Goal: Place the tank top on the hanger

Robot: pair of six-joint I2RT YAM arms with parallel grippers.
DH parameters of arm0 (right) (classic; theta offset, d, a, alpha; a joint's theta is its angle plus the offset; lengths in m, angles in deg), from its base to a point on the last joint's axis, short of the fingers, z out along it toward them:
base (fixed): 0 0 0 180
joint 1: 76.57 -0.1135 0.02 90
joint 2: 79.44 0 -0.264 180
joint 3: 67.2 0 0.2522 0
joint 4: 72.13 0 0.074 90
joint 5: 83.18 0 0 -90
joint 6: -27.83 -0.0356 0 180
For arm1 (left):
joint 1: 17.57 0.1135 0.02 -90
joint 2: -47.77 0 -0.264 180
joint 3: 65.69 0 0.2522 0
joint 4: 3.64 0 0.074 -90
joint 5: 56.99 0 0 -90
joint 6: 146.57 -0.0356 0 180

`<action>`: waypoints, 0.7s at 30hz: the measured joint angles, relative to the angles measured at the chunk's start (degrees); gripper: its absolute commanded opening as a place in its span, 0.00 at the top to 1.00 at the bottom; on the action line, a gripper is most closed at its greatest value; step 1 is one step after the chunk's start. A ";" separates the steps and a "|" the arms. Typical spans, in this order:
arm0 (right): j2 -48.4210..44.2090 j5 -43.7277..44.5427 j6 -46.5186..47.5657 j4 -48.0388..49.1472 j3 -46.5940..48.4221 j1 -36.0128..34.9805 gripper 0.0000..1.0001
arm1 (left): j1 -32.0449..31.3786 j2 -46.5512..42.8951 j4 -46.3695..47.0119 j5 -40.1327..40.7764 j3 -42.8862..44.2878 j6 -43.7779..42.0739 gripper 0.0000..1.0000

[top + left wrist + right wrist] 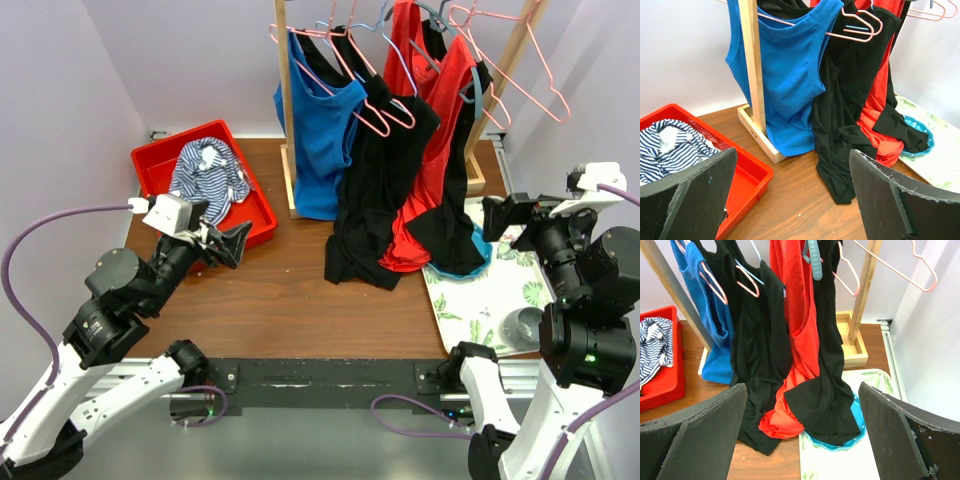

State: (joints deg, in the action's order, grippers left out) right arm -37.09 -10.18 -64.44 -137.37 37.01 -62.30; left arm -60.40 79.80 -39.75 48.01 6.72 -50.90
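Where the red bin [150, 165] sits at the far left of the worktop [300, 290], the tank top [205, 172] lies crumpled inside it, well apart from the rack [285, 100]. Its dark and white stripes also show at the lower left of the left wrist view and at the left edge of the right wrist view. The left claw [225, 243] hovers just beside the bin's near right corner, fingers spread wide with nothing between them. The right claw [500, 215] hangs over the leaf-print mat [480, 300] at the right, likewise spread and empty. On the rack hang a blue top [320, 130], a black top [380, 190] and a red top [430, 100]. Another black garment hangs in front of the red one, and its hem reaches the mat. The hanger [892, 267], bare pink wire, hangs tilted at the rack's right end near the right post, far from the tank top.
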 measured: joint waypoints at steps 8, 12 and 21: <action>0.00 -7.28 7.65 -1.70 0.00 0.00 0.01 | 0.00 1.55 1.07 -0.02 -1.07 0.87 0.00; -0.28 -17.16 15.85 -4.35 -1.25 0.00 0.01 | 0.02 4.17 2.32 0.81 -3.10 1.62 0.00; -0.70 -27.67 22.36 -5.90 -12.61 0.00 0.01 | 14.97 14.36 6.47 -6.60 -5.03 6.54 0.00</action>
State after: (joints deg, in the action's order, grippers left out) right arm -37.79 -37.85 -42.08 -143.27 24.40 -62.30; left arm -45.43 94.16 -33.28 41.41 1.70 -44.37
